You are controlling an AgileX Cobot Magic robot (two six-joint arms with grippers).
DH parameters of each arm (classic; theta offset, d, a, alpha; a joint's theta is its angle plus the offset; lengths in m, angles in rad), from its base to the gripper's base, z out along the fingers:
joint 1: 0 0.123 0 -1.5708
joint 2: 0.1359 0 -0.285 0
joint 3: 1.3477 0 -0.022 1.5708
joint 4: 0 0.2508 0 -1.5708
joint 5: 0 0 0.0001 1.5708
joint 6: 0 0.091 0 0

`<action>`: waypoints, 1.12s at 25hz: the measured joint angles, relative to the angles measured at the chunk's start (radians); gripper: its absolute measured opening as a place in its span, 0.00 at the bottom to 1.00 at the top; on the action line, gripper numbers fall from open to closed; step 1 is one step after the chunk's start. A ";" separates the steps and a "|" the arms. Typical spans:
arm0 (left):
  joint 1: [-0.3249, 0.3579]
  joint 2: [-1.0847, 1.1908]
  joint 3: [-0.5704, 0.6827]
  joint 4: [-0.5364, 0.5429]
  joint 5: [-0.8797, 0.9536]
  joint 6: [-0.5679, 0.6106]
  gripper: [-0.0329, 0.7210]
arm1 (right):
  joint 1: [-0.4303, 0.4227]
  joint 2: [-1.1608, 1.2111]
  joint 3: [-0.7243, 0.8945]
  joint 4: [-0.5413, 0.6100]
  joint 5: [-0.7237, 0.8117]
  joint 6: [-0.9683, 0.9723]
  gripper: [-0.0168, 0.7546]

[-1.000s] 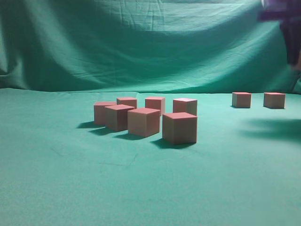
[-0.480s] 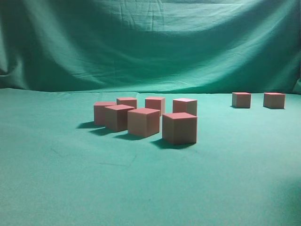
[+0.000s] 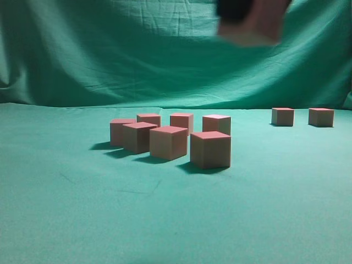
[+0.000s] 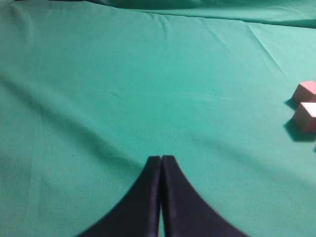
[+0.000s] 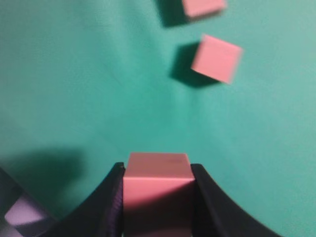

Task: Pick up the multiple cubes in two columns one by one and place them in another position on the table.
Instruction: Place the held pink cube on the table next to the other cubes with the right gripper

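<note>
High above the table (image 3: 66, 220), the right gripper (image 5: 157, 197) clamps a matte pink cube (image 5: 157, 187) between dark curved fingers (image 5: 111, 197). Seven more square-edged cubes (image 3: 210, 149) sit in two rows on the slightly wrinkled teal cloth, two others (image 3: 282, 116) well apart at right. The left gripper (image 4: 161, 163) hangs with jaws pressed together, holding nothing.

Clustered cubes (image 3: 181, 137) block the table's (image 3: 66, 220) middle; bare cloth lies before them.
</note>
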 joint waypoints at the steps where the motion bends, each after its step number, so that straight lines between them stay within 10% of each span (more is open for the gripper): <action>1: 0.000 0.000 0.000 0.000 0.000 0.000 0.04 | 0.022 0.024 0.000 0.000 -0.022 0.000 0.36; 28: 0.000 0.000 0.000 0.000 0.000 0.000 0.04 | 0.049 0.279 0.001 -0.152 -0.238 0.000 0.36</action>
